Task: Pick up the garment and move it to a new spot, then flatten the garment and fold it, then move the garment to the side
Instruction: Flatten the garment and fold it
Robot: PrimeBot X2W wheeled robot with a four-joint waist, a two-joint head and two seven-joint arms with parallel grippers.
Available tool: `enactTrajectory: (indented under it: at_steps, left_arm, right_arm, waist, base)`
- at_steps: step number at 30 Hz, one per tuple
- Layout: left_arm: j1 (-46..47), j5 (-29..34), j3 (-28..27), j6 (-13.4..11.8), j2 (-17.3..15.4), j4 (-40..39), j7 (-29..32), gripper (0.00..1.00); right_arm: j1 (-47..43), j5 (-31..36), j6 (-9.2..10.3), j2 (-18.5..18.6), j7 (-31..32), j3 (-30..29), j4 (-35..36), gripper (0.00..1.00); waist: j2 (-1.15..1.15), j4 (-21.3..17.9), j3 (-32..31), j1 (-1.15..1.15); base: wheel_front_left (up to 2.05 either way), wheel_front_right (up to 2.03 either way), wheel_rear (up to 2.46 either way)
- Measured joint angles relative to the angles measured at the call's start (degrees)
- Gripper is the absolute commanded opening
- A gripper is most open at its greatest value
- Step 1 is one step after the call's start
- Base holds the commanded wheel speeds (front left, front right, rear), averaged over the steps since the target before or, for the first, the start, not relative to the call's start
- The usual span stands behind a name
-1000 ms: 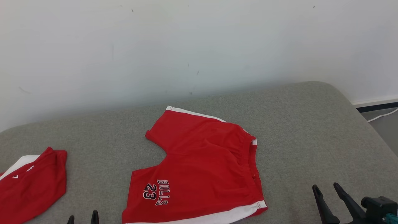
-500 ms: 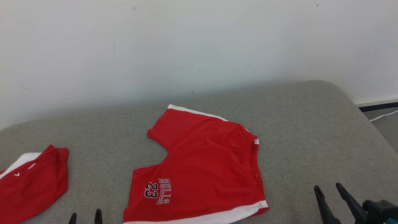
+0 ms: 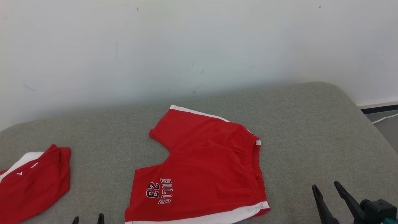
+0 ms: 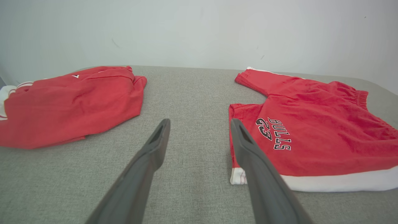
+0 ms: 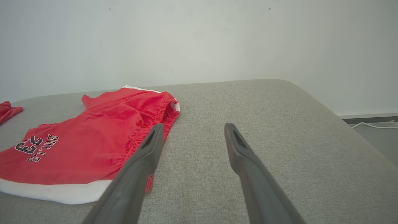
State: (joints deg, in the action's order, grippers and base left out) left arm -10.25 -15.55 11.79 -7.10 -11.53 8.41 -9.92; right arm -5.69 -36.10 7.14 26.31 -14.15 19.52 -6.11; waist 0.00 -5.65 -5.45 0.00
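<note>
Your head view looks forward and down over the grey bench [image 3: 311, 124] toward the wall [image 3: 186, 46]. Each wrist view sits low over it, sighting along the left end effector [image 4: 199, 122] and right end effector [image 5: 193, 125]. All three share the red shorts [image 3: 202, 168].

A grey fabric-covered desk [image 3: 311, 130] with a rounded far-right corner stretches across the scene, its far edge meeting a plain white wall [image 3: 199, 46] flecked with a few small dark marks. At the desk's left end, near the front, lies a second red garment [image 3: 34, 180], bunched and creased, with a white panel and small white marks along its left side. Beyond the desk's right edge a strip of grey floor [image 3: 387, 132] shows, with a dark baseboard [image 3: 379, 108] at the foot of the wall and a thin white cable [image 3: 385, 117] lying across the floor.
</note>
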Motion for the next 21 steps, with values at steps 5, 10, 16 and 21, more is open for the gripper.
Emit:
enactTrajectory:
  at_steps: [5, 10, 16, 21]
  left_arm:
    - [-0.1, 0.5, -0.4, 0.0, 0.6, -0.5, 0.9, 1.00]
    - [-0.6, 0.8, -1.5, 0.0, 1.0, -1.5, 1.5, 1.00]
    - [-1.3, 1.5, -1.7, 0.0, 2.0, -2.4, 2.2, 1.00]
    - [-1.3, 2.0, -2.1, 0.0, 2.1, -3.2, 2.9, 1.00]
  right_arm:
    - [-0.4, 0.5, 0.00, -0.1, 0.1, -0.4, 0.2, 1.00]
    - [-1.0, 0.9, 0.00, -0.7, 0.5, -0.6, 0.3, 1.00]
    - [-1.0, 0.9, 0.00, -0.8, 0.6, -1.1, 0.4, 1.00]
    - [-1.2, 1.1, 0.00, -0.9, 1.1, -1.4, 0.6, 1.00]
  waist:
    - [0.00, 0.1, -0.2, 0.00]
    - [0.00, -0.1, -0.5, 0.00]
    - [0.00, -0.2, -0.6, 0.00]
    - [0.00, -0.2, -0.5, 0.00]
  base:
    - [0.00, 0.00, 0.00]
    - [0.00, 0.00, 0.00]
    - [0.00, 0.00, 0.00]
    - [0.00, 0.00, 0.00]
